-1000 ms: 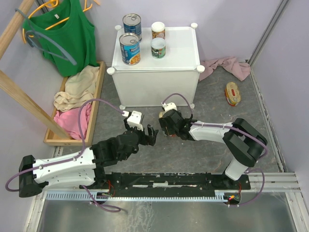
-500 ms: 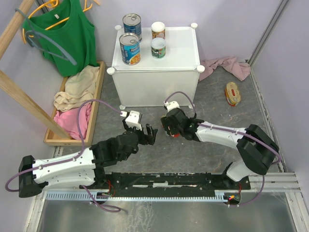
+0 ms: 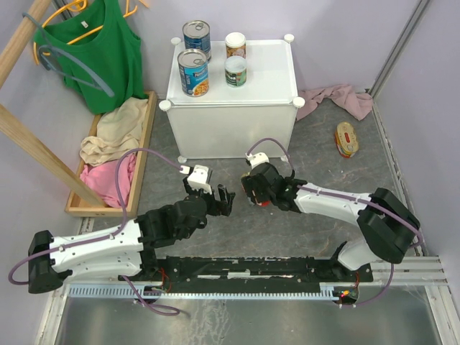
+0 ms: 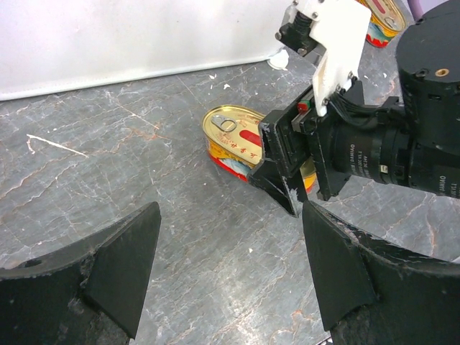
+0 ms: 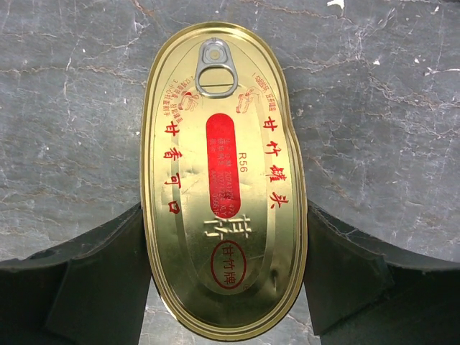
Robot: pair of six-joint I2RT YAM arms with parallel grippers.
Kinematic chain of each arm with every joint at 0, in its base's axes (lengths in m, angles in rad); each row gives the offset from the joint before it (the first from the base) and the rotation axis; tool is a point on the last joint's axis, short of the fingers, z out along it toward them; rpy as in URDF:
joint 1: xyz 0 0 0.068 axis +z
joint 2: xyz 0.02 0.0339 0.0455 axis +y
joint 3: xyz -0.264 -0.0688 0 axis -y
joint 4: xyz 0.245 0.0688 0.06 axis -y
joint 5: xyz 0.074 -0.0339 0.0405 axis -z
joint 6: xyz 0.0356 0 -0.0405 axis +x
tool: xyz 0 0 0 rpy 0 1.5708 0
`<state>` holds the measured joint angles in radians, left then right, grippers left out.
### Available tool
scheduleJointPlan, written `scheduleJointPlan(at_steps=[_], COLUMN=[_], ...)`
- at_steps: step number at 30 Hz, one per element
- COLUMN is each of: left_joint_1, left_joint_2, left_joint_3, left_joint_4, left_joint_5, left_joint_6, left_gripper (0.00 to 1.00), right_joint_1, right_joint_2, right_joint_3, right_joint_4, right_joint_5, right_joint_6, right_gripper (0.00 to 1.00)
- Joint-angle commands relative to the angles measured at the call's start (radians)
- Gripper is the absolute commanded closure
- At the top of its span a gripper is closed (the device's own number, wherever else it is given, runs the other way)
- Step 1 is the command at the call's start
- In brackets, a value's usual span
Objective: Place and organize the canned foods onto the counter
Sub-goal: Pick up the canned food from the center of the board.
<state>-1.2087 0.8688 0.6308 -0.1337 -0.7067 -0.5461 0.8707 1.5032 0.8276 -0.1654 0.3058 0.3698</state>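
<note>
Left tool (image 4: 230, 277): spread wide and empty. It is held well up at the lower centre of the overhead view, just left of the right tool, with its opening turned toward the near oval tin.
Right tool (image 3: 257, 194): closed on the near oval tin at the centre of the overhead view. A finger is seen along each long side of the tin, right at its edges. The tin is pinched between them.
Near oval tin (image 5: 223, 180): held by the right tool with its gold lid and pull ring upward, just off the grey marbled surface (image 3: 316, 154), a little in front of the white table's base.
Far oval tin (image 3: 347, 139): laid on the same surface at the right middle of the overhead view, well apart from both tools and near a pink cloth (image 3: 338, 98).
White table (image 3: 266, 72): seen at the upper centre, with four cans grouped on the left half of its top.
Tall cans: front tall can (image 3: 192, 72) and rear tall can (image 3: 196, 34) are stood upright in a line along the left edge.
Small cans: front small can (image 3: 235, 71) and rear small can (image 3: 235, 44) are stood upright just to the right of the tall pair.
Done: four of the six cans are judged to be placed, in two tidy rows.
Left: both oval tins are yet to be lifted onto the table. The near one appears to be the step in hand.
</note>
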Motion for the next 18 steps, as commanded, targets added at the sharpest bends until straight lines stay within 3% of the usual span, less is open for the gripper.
scheduleJointPlan(at_steps=[1, 18], left_joint_1=[-0.003, 0.000], left_joint_2=[0.008, 0.053], left_joint_3=[-0.005, -0.007], left_joint_4=[0.015, 0.028], left_joint_5=[-0.022, -0.008], left_joint_6=[-0.046, -0.103], left_gripper=[0.14, 0.09], right_joint_1=[0.007, 0.011], right_joint_2=[-0.079, -0.214], right_joint_3=[0.002, -0.025], right_joint_4=[0.080, 0.099], right_joint_5=[0.006, -0.019], right_joint_6=[-0.006, -0.029], right_gripper=[0.99, 0.99])
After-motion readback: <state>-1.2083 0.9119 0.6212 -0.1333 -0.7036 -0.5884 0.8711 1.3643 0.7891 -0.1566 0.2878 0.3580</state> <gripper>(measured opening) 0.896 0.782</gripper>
